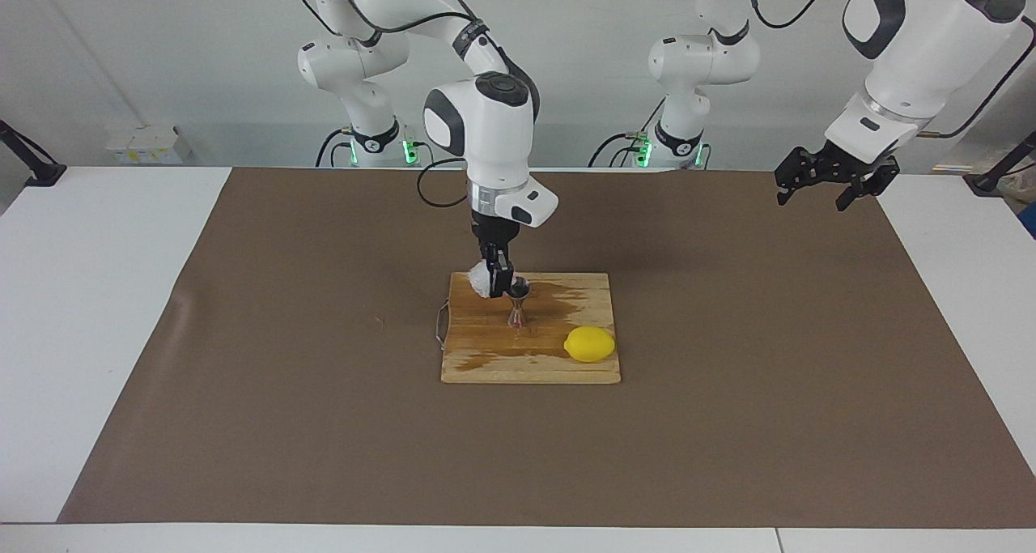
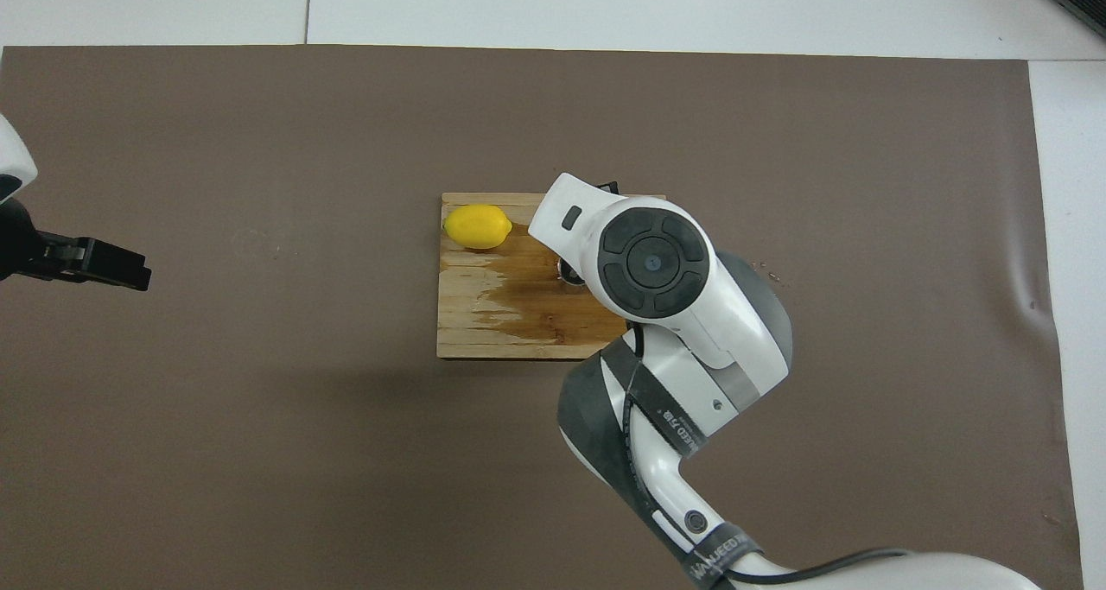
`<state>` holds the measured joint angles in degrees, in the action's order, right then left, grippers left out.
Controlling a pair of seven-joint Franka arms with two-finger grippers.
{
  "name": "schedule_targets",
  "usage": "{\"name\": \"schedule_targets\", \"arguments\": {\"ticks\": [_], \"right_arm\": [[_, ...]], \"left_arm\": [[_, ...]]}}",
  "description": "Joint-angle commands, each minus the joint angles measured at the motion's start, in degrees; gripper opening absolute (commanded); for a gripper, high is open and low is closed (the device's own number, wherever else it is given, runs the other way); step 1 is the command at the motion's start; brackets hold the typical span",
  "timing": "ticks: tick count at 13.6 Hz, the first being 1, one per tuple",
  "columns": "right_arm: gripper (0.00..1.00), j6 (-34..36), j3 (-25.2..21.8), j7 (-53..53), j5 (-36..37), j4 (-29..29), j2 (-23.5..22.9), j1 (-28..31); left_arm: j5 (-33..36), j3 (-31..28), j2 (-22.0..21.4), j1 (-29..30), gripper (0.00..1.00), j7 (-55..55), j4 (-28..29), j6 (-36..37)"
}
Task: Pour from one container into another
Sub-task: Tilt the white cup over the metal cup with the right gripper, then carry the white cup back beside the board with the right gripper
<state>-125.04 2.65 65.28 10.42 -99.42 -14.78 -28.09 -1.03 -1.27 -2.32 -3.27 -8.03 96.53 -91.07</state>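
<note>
In the facing view my right gripper [image 1: 496, 279] is shut on the small clear whitish cup [image 1: 481, 280]. It holds the cup tipped on its side just above the mouth of the steel hourglass jigger [image 1: 519, 304]. The jigger stands upright on the wooden cutting board [image 1: 486, 359]. In the overhead view the right arm's wrist hides the cup and the gripper. Only a bit of the jigger's rim [image 2: 566, 272] shows at the wrist's edge. My left gripper [image 1: 816, 187] waits open and empty, raised over the mat at the left arm's end, and shows in the overhead view [image 2: 112, 266] too.
A yellow lemon [image 1: 589, 344] lies on the board's corner toward the left arm's end, farther from the robots than the jigger, and shows in the overhead view [image 2: 476, 226]. A dark wet stain [image 1: 558, 294] covers part of the board. A brown mat [image 1: 283, 375] covers the table.
</note>
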Motion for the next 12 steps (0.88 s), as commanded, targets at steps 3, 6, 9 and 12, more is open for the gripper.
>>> {"name": "schedule_targets", "arguments": {"ticks": [3, 6, 9, 12], "right_arm": [[0.01, -5.4, 0.5, 6.1, -12.2, -3.1, 1.9, 3.9], [0.01, -5.7, 0.6, 14.9, -23.5, -3.3, 2.2, 8.1], [0.01, -5.7, 0.5, 29.5, -38.1, -6.6, 3.3, 15.1], [0.01, -4.7, 0.5, 45.5, -53.8, -12.9, 5.2, 23.1]], "left_arm": [[0.9, 0.7, -1.4, 0.8, 1.0, -0.3, 1.4, -0.4], [0.9, 0.7, -1.4, 0.8, 1.0, -0.3, 1.4, -0.4], [0.9, 0.7, -1.4, 0.8, 1.0, -0.3, 1.4, -0.4], [0.9, 0.7, -1.4, 0.8, 1.0, -0.3, 1.4, -0.4]]}}
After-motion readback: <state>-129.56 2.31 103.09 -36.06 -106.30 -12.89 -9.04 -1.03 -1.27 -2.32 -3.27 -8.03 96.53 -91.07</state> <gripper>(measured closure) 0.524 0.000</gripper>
